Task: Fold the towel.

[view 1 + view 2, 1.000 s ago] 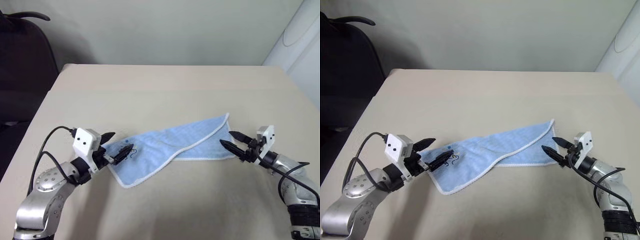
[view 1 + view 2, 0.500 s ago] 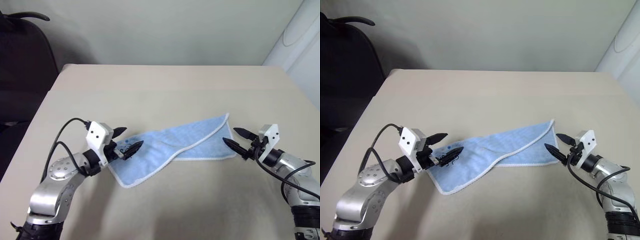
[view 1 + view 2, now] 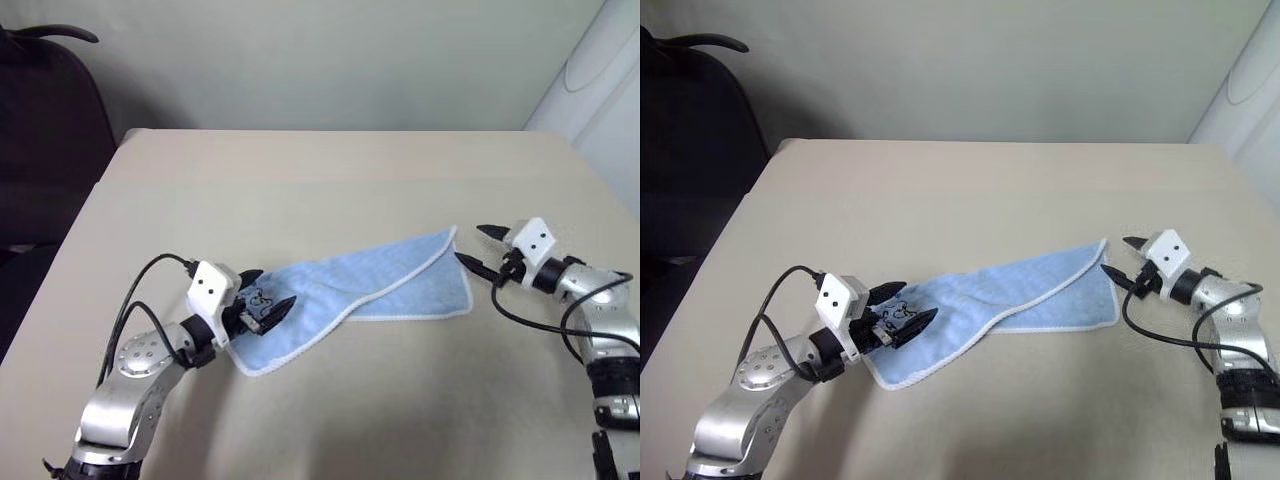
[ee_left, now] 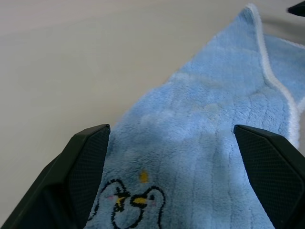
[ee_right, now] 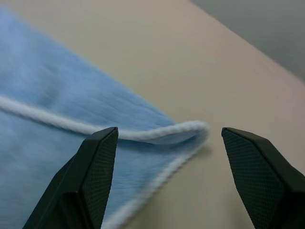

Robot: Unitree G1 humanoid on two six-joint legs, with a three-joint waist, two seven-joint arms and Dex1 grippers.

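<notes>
You have both grippers released, left gripper [image 3: 268, 295] and right gripper [image 3: 478, 248], each with a towel [image 3: 360, 290] end between its jaws, ready for pinching.

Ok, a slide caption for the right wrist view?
Open right tool facing the far corner of the light-blue towel on the beige table.

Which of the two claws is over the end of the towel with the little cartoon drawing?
The left claw. Its open black fingers straddle the towel's near-left end, where the drawing sits. The right claw is at the plain far-right corner.
</notes>
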